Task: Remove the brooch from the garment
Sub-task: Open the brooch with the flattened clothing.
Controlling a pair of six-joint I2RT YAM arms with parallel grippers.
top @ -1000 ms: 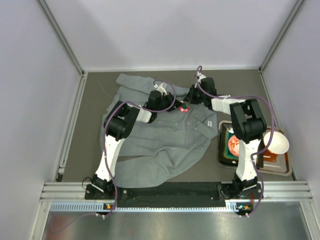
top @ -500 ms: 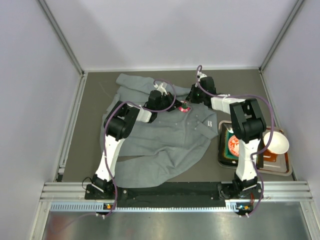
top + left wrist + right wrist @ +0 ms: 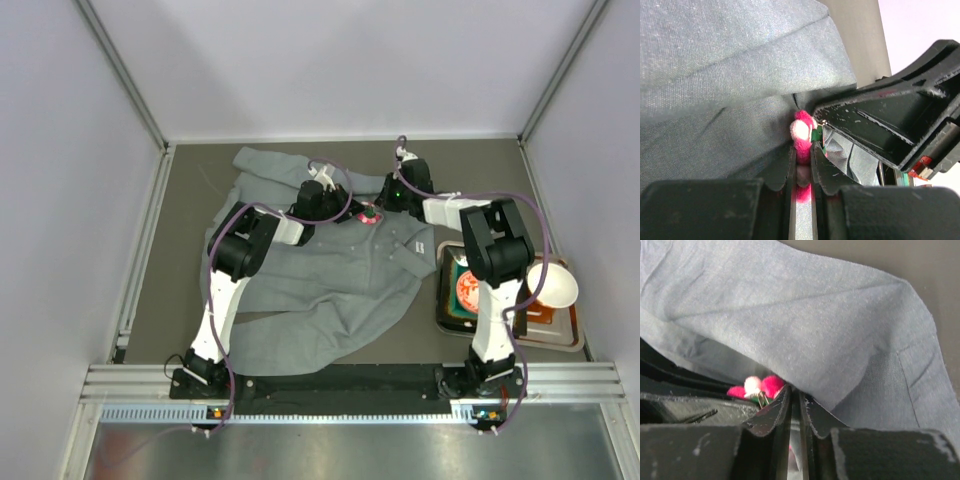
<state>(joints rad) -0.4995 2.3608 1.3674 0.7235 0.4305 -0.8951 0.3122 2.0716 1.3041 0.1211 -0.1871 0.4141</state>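
Fingers of the left gripper (image 3: 802, 152) are clamped on the pink brooch (image 3: 801, 131), which sits on the grey shirt (image 3: 320, 280). The right gripper (image 3: 795, 399) is nearly closed just beside it at a fold; whether it holds anything I cannot tell

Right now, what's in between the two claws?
The pink flower pin, stuck on the grey shirt. The left wrist view shows the left claw pinching it, with the right claw tip right beside it.
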